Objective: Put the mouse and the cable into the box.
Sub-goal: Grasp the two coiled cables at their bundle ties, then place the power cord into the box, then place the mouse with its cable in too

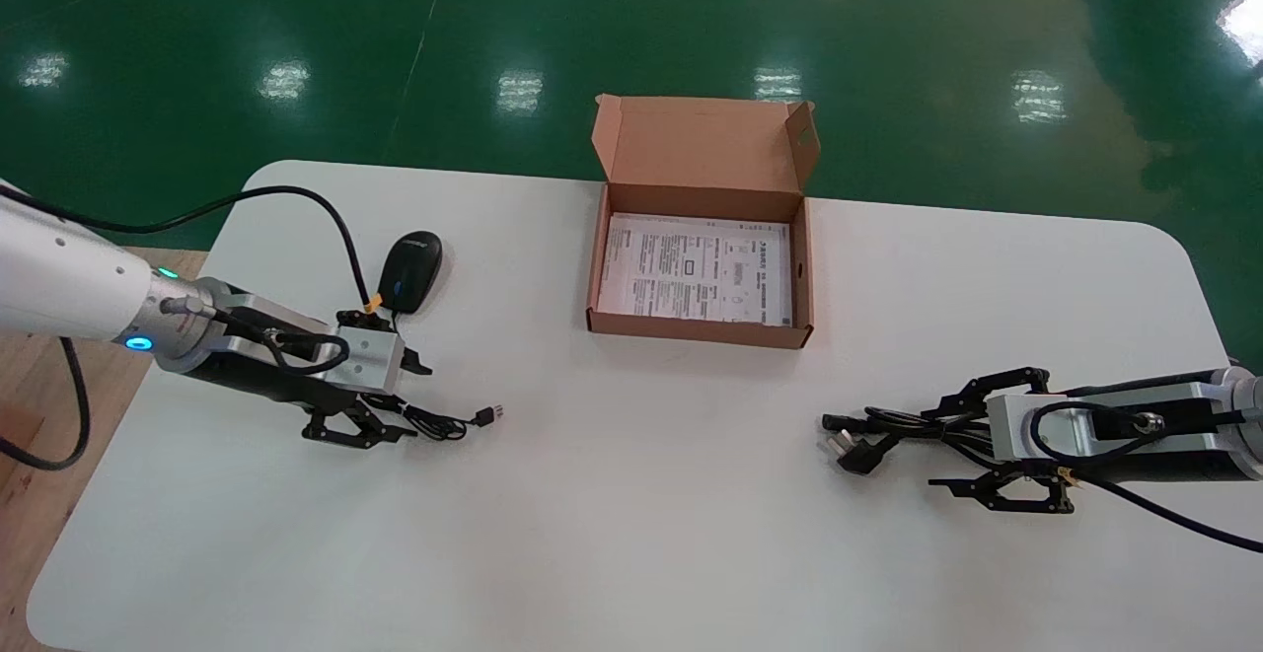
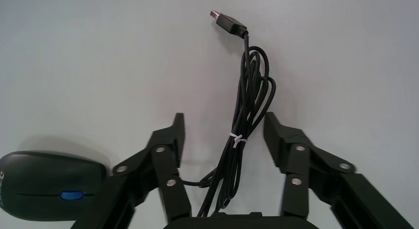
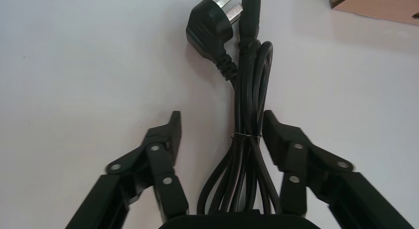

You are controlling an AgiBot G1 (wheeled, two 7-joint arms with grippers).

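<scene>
Mouse (image 1: 409,270): black, lying on the white table (image 1: 631,534) just beyond the left gripper (image 1: 414,400), well apart from the box (image 1: 701,333); cut off by the picture edge and partly hidden behind a finger linkage in the left wrist view.
Mouse cord (image 2: 247,91): coiled, bound with a white tie, stretched flat on the table; USB plug (image 1: 490,413) at the free end; join to the mouse visible just beyond the gripper in the head view.
Left gripper: low over the table, spread wide, straddling the mouse cord without clamping it.
Power cable (image 1: 888,427): black, bundled, lying on the table's right part, near side of the box and apart from it; looped end hidden beneath the right gripper (image 1: 937,445) in its wrist view.
Right gripper: spread wide either side of the power cable; bundle close against one finger, contact not determinable.
Box: cardboard, open, lid upright, at the table's far middle; only a corner seen in the right wrist view.
Printed sheet (image 1: 696,267): flat on the box floor; print too small to read.
</scene>
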